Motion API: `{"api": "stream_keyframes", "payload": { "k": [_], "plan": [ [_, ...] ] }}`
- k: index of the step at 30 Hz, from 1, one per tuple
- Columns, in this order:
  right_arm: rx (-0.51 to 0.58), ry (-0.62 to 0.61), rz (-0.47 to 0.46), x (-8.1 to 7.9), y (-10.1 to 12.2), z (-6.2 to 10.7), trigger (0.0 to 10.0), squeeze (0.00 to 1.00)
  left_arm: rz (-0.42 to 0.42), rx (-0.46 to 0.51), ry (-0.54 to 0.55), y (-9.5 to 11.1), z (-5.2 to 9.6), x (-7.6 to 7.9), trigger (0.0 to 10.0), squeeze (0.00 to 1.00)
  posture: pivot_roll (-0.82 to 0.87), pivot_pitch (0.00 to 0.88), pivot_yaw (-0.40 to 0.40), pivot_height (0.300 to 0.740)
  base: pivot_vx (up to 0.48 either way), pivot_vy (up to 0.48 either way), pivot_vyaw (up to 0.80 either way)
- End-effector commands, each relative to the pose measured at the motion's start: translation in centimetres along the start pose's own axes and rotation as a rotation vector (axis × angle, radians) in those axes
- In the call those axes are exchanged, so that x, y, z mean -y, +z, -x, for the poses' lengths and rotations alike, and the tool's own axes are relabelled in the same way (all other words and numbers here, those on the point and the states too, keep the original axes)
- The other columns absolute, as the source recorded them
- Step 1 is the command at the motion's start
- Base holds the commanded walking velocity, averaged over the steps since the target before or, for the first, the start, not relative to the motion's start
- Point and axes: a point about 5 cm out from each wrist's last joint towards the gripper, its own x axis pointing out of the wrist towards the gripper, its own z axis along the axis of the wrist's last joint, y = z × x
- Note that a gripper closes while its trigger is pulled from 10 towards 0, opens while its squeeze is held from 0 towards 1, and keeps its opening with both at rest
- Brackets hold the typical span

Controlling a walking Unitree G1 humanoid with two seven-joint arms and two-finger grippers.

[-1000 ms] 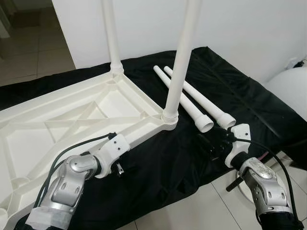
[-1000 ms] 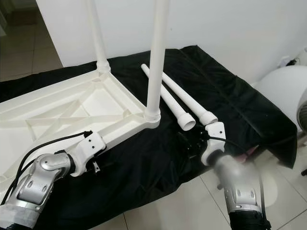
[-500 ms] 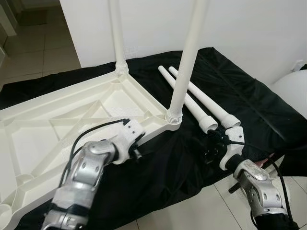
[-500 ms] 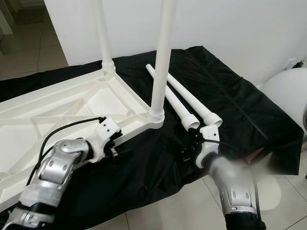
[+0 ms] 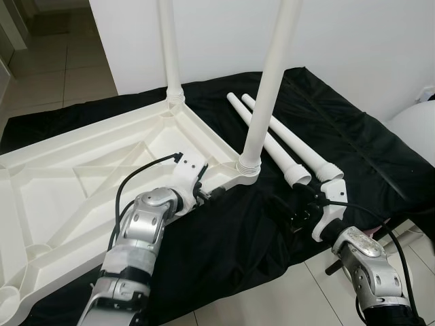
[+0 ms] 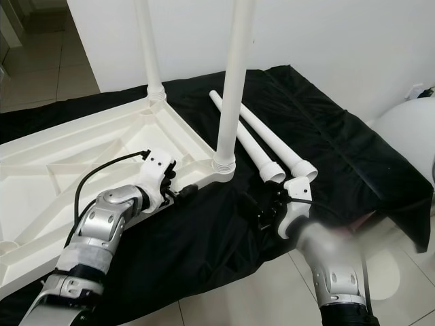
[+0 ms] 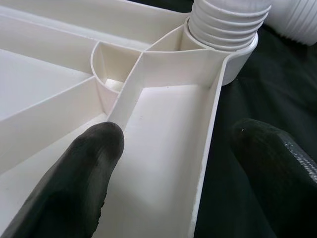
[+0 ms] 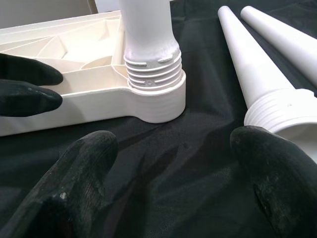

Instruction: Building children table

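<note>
**Left end effector straddles the tabletop rim, two legs wait on the cloth**

While the white tabletop (image 5: 75, 197) lies upside down on the black cloth (image 5: 353, 149), two legs are already in their corner sockets: the near leg (image 5: 268, 88) rises straight from the near corner, and the far leg (image 5: 170, 47) stands at the corner behind it. And there is the left end effector (image 5: 207, 193), right at the tabletop's edge just beside the near leg's socket! The left wrist view tells it well: its fingers (image 7: 74, 183) are spread apart, one inside the ribbed underside, the other outside over the cloth, with the rim wall between them and not gripped. Over to the right end effector (image 5: 299, 214), low over the cloth, near the threaded ends of the two loose legs (image 5: 272, 142). Its fingers (image 8: 74, 183) are also spread wide, holding nothing, pointing toward the near socket with its threaded collar (image 8: 153, 74). The loose legs lie side by side on the cloth, running back toward the white wall (image 5: 380, 41). Tiled floor (image 5: 61, 75) shows on the left beyond the cloth.
</note>
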Motion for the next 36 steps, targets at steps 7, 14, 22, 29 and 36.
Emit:
{"api": "stream_keyframes", "payload": {
  "k": [7, 14, 22, 29, 36],
  "plan": [
    [-0.017, -0.003, -0.009, 0.4, -0.2, 0.4, 10.0, 0.0, 0.004, 0.076, -0.108, -0.3, 0.2, 1.9, 10.0, 0.0, -0.09, 0.065, 0.018, 0.74, 0.0, 0.0, 0.0],
    [-0.016, -0.001, -0.006, 0.3, -0.2, 0.2, 10.0, 0.0, -0.066, 0.036, -0.306, -1.7, 0.5, 4.4, 10.0, 0.0, -0.09, 0.063, 0.019, 0.74, 0.0, 0.0, 0.0],
    [-0.015, -0.011, -0.003, 0.4, -0.2, 0.1, 10.0, 0.0, -0.068, -0.012, -0.158, -2.1, -0.5, 2.9, 10.0, 0.0, -0.1, 0.057, 0.023, 0.74, 0.0, 0.0, 0.0],
    [-0.014, -0.018, 0.0, 0.5, -0.2, 0.0, 10.0, 0.0, -0.069, -0.01, -0.129, -1.9, -0.7, 2.4, 9.3, 0.0, -0.09, 0.058, 0.025, 0.74, 0.0, 0.0, 0.0],
    [-0.018, -0.024, 0.005, 0.5, -0.4, 0.1, 10.0, 0.0, -0.079, -0.047, -0.137, -2.5, -1.1, 2.7, 0.0, 0.0, -0.1, 0.059, 0.031, 0.74, 0.0, 0.0, 0.0]
  ]
}}
